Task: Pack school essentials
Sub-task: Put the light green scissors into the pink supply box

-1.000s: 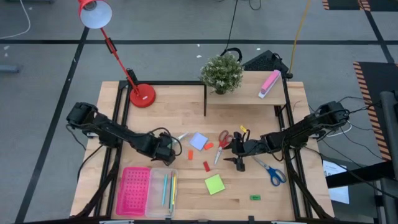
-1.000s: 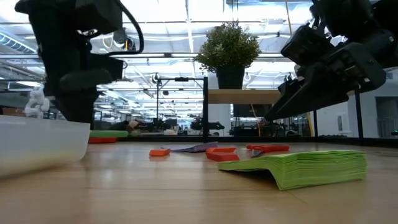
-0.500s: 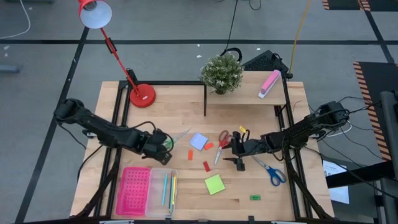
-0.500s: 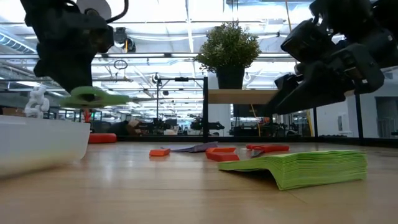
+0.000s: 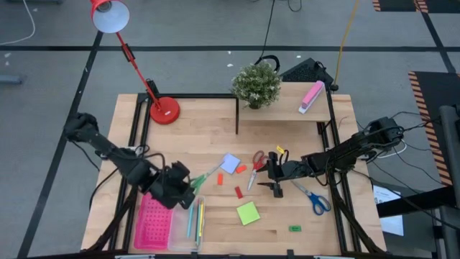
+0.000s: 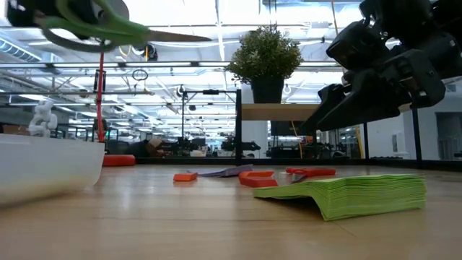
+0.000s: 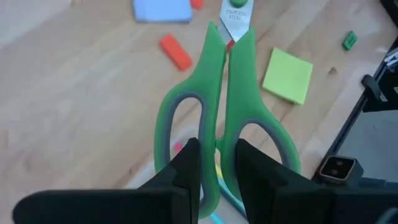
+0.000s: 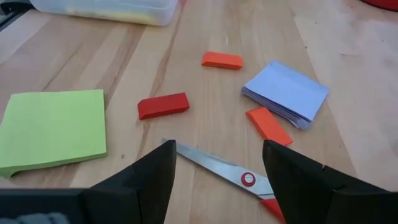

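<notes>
Green-handled scissors (image 5: pixel 203 175) hang in the air over the far end of a clear box (image 5: pixel 192 219) of pens, with my left gripper (image 5: pixel 187 184) shut on their handles. The blades point toward the table's far right. In the low view the scissors (image 6: pixel 94 25) are high above the tabletop. My right gripper (image 5: pixel 274 180) hovers open at table centre, its fingers either side of the blades of the red scissors (image 8: pixel 214 164), apart from them. A green note pad (image 5: pixel 248 213), a pale-blue pad (image 5: pixel 230 163) and blue scissors (image 5: pixel 313 199) lie flat on the table. My left gripper pinches the inner bars of the two handle loops (image 7: pixel 217 134) between its two fingers (image 7: pixel 189 165), one finger at each loop's opening. The fingers lie along the scissors. The scissors are lifted clear, blades closed and pointing away from the gripper, roughly level.
A pink perforated tray (image 5: pixel 153 221) sits left of the clear box. Small red (image 5: pixel 238 192), orange (image 5: pixel 220 178) and green (image 5: pixel 295 229) blocks are scattered mid-table. A red lamp base (image 5: pixel 164 110) stands far left; a plant (image 5: pixel 256 85) and a pink block (image 5: pixel 311 96) sit on the far shelf.
My left gripper has taken the green scissors off the table, raised them clear and carried them toward the near edge, over the clear box. In the low view the scissors have climbed from the tabletop beside the box to the top of the picture.
</notes>
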Action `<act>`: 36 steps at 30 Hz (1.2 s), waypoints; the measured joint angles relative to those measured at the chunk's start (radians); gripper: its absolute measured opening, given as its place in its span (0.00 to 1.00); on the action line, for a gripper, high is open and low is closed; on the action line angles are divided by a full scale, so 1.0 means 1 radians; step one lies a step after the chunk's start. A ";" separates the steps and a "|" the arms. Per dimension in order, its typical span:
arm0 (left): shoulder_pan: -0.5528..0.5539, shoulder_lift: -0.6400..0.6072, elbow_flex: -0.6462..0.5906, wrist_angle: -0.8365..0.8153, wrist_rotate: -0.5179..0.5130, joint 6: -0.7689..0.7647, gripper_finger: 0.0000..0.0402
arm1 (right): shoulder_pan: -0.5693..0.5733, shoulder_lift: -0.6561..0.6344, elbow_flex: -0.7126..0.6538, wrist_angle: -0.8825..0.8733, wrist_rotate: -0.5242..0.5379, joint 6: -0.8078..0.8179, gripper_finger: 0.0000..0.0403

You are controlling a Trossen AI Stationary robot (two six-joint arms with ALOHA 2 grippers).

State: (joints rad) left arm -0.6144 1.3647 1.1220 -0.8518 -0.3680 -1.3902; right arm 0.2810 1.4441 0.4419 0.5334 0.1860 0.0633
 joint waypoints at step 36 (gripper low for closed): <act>-0.377 0.542 0.422 -0.038 0.084 -0.940 0.20 | 0.125 0.000 0.000 -0.116 -0.005 0.029 0.58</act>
State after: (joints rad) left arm -0.9915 1.9062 1.5440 -0.8901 -0.2841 -2.3306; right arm 0.4057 1.4437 0.4419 0.4172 0.1806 0.0919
